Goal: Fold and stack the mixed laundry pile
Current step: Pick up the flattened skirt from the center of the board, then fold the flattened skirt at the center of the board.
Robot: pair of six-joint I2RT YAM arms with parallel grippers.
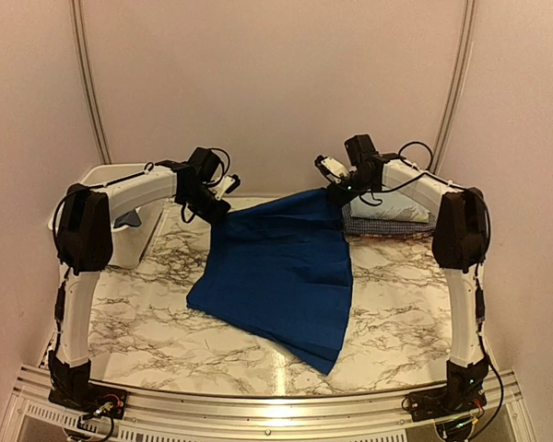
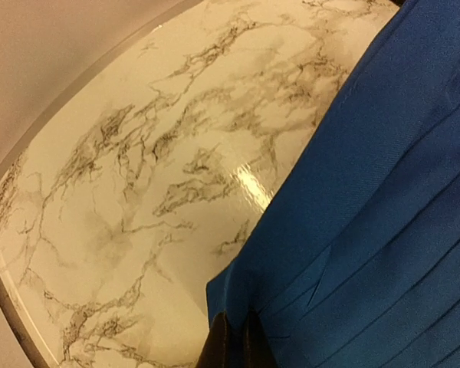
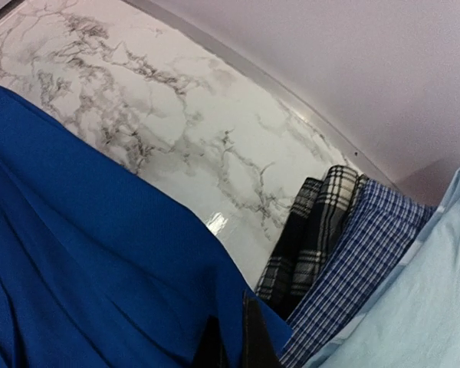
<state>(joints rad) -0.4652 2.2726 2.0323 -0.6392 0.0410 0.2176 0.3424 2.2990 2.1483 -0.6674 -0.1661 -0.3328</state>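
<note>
The royal blue garment (image 1: 281,267) hangs stretched between my two grippers, its lower part lying on the marble table (image 1: 147,322). My left gripper (image 1: 217,210) is shut on its far left corner; in the left wrist view (image 2: 234,337) the blue cloth (image 2: 368,215) is pinched between the fingers. My right gripper (image 1: 339,193) is shut on its far right corner, shown in the right wrist view (image 3: 230,345) with the cloth (image 3: 84,253) between the jaws. At the back right lie the black-and-white plaid piece (image 3: 314,230), the navy check shirt (image 3: 360,261) and the light blue T-shirt (image 3: 414,307), stacked (image 1: 387,214).
A white plastic bin (image 1: 134,216) stands at the back left under my left arm. The curved wall edge (image 3: 291,100) runs close behind the table. Bare marble shows at the front left (image 1: 138,341) and front right (image 1: 396,313).
</note>
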